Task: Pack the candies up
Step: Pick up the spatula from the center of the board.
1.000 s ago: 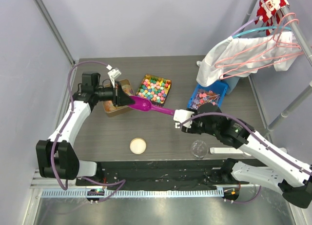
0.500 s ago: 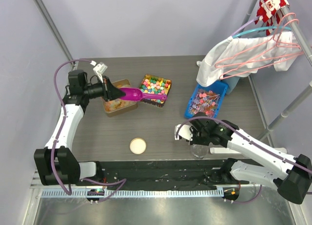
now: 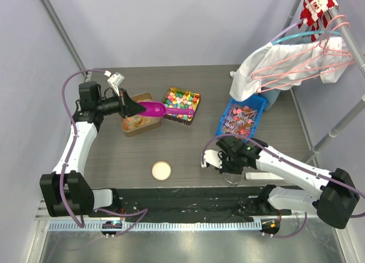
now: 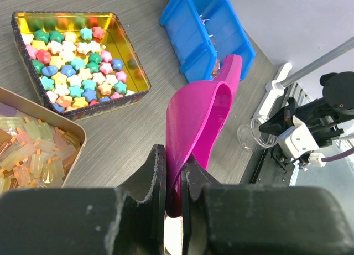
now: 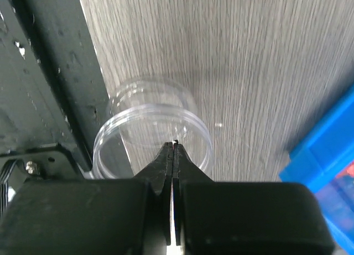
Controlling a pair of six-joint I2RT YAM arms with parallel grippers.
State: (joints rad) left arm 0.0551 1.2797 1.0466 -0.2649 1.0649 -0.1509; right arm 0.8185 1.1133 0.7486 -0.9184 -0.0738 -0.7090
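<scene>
**A:** What is getting lost here?

**B:** The candies [image 4: 33,155] are lying in a tan tin [image 4: 55,118] at the far left of the desk [image 3: 188,146]. The left wrist view is cutting that tin off at its border. From above, the left end effector [image 3: 132,108] is covering part of it. A clear jar [image 5: 152,136] is sitting at the near edge, half under the right end effector [image 5: 173,147].

**A:** Are the candies pointing anywhere?

**B:** They are oblong pieces in orange, yellow and pale tones, lying every which way. No shared axis is showing.

**A:** And the end effectors?

**B:** The left one is clenching the broad end of a magenta scoop [image 4: 204,114]. The scoop's long axis is running rightward from the candy tin. Its narrow end is reaching over the tin of star sweets [image 4: 128,53]. The scoop is showing broadside from above, and it looks empty.

**A:** The right one?

**B:** It is pressing its fingers together, with the tips at the jar's mouth. I cannot make out whether they are pinching the glass.
</scene>
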